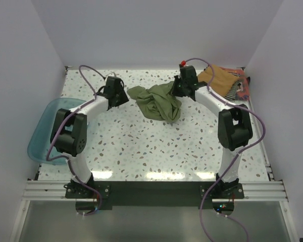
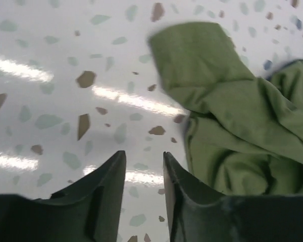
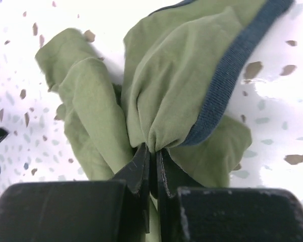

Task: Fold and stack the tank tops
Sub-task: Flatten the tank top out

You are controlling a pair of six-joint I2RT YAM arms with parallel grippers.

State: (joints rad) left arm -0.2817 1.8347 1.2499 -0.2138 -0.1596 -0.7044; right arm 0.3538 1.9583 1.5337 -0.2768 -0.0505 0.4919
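From above, the green top (image 1: 156, 102) is seen lying crumpled on the far middle of the table (image 1: 141, 151), between the two arms. The other tops (image 1: 227, 80) are heaped in the far right corner, and a tub (image 1: 48, 128) stands at the left edge. The right gripper (image 1: 178, 89) is set at the cloth's right edge, and the left gripper (image 1: 122, 96) just beside its left edge. In the left wrist view, the left fingers (image 2: 116, 176) are parted by a narrow gap with only bare table between them. Nothing is held, and the cloth lies just to their right. In the right wrist view, the right jaws are closed on a bunched fold of the green top, beside its dark blue trim (image 3: 227, 75). The step in hand is judged to be the spreading of this top, with no fold made yet. A second hold by the left gripper on the nearest edge is called for, so that the cloth can be drawn flat between both.
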